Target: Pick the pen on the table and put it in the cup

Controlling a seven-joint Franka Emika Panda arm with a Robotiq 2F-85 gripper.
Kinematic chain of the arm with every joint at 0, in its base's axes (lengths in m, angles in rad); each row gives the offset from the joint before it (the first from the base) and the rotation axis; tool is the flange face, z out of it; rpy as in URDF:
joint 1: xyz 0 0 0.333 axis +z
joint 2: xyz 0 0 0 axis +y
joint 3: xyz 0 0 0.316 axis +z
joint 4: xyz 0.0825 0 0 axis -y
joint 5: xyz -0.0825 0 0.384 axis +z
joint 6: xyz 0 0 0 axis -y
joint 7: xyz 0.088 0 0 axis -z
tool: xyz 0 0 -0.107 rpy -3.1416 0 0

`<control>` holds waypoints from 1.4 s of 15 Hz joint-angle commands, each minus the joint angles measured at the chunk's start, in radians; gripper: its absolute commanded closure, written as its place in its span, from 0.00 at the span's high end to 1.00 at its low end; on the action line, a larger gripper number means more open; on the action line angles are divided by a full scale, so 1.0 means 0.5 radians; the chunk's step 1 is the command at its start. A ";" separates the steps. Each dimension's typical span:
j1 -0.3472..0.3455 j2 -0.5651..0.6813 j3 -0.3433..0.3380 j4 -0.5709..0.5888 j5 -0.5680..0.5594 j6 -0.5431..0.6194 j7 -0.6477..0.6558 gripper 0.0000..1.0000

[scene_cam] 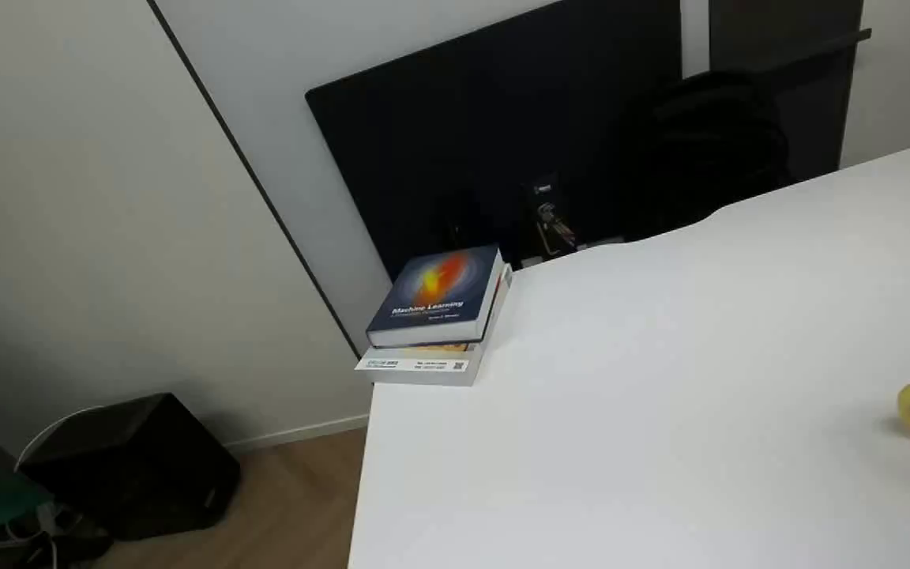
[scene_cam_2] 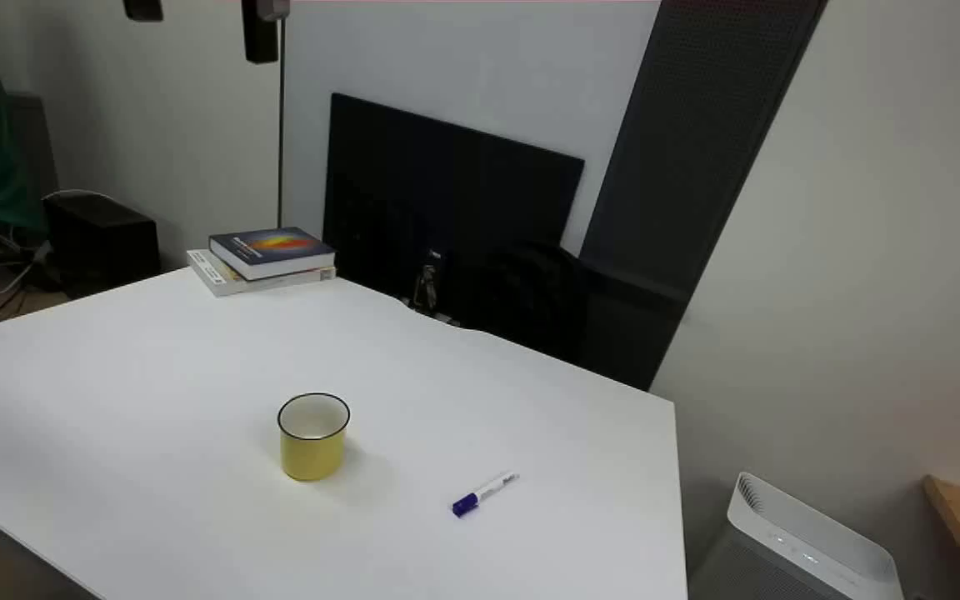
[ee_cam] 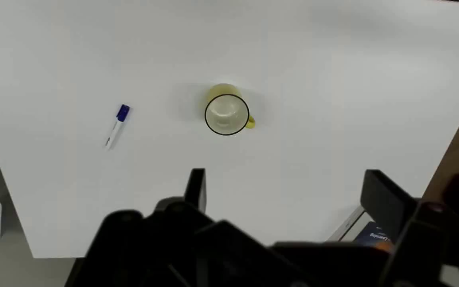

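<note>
- Overall, the white table (ee_cam: 74,199) offered broad bare room toward two and eight o'clock in the wrist view; the likely trouble was its smooth top, where a nudged thing could roll toward an edge.
- Near four o'clock there, the book stack (scene_cam: 435,320), topped by a Machine Learning hardback (scene_cam: 433,291), crowded a corner and might snag a low swing.
- The gripper (ee_cam: 285,181) hung overhead, jaws wide apart, nothing between them; a straight descent would probably close on nothing.
- The black-rimmed yellow mug (scene_cam_2: 312,454) stood upright, handle (ee_cam: 251,122) near four o'clock in the wrist view; a careless brush could shift it.
- The blue-capped marker (ee_cam: 116,125) lay on the table at the mug's nine o'clock, well apart from mug and edges; a crooked grasp might spin it away.
</note>
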 commanded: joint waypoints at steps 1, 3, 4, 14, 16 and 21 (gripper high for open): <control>-0.006 0.002 0.004 0.004 0.004 -0.002 -0.004 1.00; -0.006 -0.001 0.004 0.004 0.004 -0.002 -0.004 1.00; -0.006 -0.001 0.004 0.004 0.004 -0.001 -0.004 1.00; -0.126 0.025 -0.049 -0.006 -0.097 0.012 0.024 1.00; -0.248 0.022 -0.085 -0.020 -0.176 0.055 0.083 1.00; -0.482 0.138 -0.328 -0.018 -0.240 0.165 0.039 1.00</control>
